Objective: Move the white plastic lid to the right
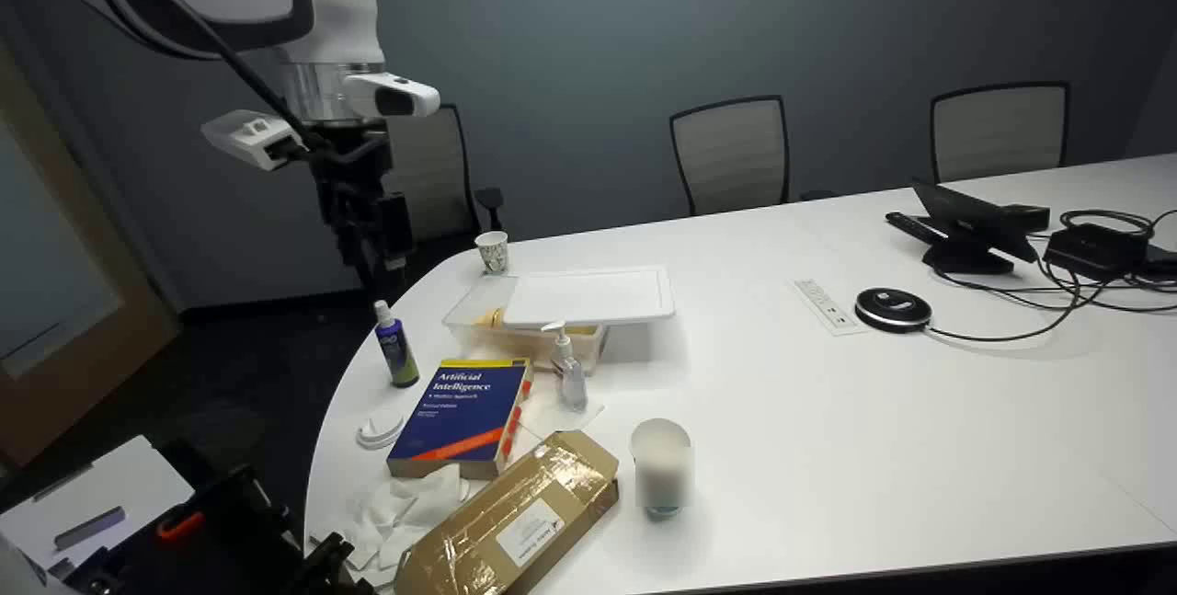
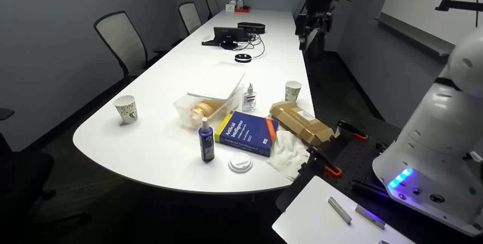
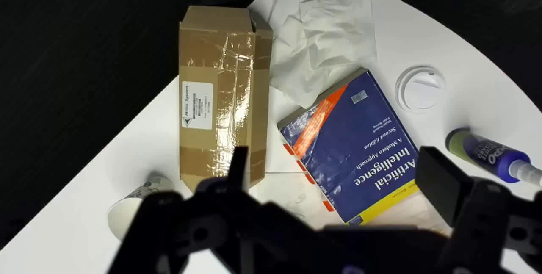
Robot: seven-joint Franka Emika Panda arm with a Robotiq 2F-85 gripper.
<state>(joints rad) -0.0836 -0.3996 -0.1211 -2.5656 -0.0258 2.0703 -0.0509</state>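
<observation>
White rectangular plastic lid sits off-centre on clear plastic tub

Lid: flat, shallow and tray-like, with rounded corners and a low rim bordering a plain inner panel. Colour is an even white; in an exterior view its far side nearly merges with the white, round-ended desk.

Position: on top of the tub, set in from the rounded end edge of the desk, between the two long edges. It covers part of the tub only and overhangs the side away from the rounded end, with shadow on the desk below. Whether it lies level or slightly tilted cannot be determined.

Exposed part of tub: faces the rounded end; rounded tan contents are visible.

Adjacent: a clear plastic pump bottle stands just beside the tub. A thick blue book with a yellow band lies near, closer to the rounded end edge.

Black two-fingered claw: fingers wide apart in the wrist view. In both exterior views it hangs raised, well apart from the lid.
</observation>
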